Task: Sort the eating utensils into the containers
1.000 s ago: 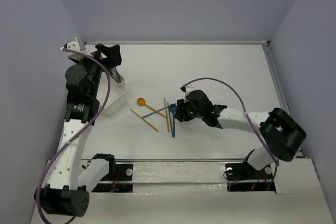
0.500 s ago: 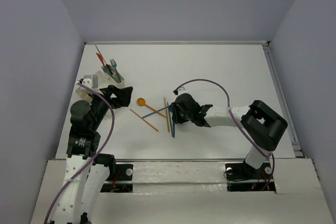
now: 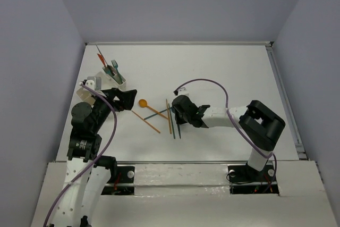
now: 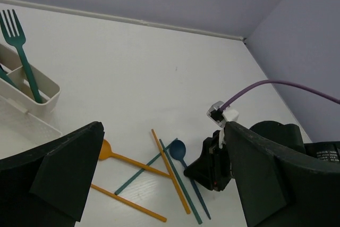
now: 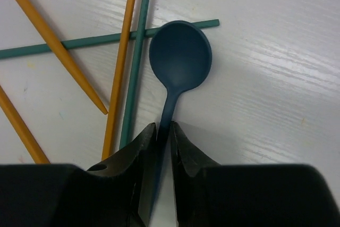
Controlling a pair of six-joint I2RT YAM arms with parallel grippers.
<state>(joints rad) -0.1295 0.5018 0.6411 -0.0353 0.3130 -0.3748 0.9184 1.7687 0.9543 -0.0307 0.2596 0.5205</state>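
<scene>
The right gripper (image 5: 163, 134) has its two black fingers (image 5: 143, 147) pinched tight on the thin handle of a dark blue plastic spoon (image 5: 180, 57), the jaws parted only by the handle's width. The spoon's round bowl points away from the wrist and lies low over the white table (image 5: 265, 78). Its far edge overlaps a thin teal plastic stick (image 5: 69, 43) that lies crosswise. A second teal stick (image 5: 135, 67) runs just left of the spoon handle, close beside a long orange plastic stick (image 5: 121, 62). Another orange stick (image 5: 53, 41) slants in from the upper left and ends near those two.

From above, this loose group sits in the middle of the table. An orange plastic spoon (image 3: 142, 102) lies on its left side, its bowl toward the left arm.

The left gripper (image 4: 163, 131) has its jaws spread wide and grips nothing. It hangs above the table between the loose utensils and the white plastic organiser (image 4: 37, 99). The organiser stands toward the far left of the table, well apart from the pile. A teal plastic fork (image 4: 18, 41) leans in one of its compartments with the tines up, and a thin red stick (image 3: 99, 56) juts out beside it.
</scene>
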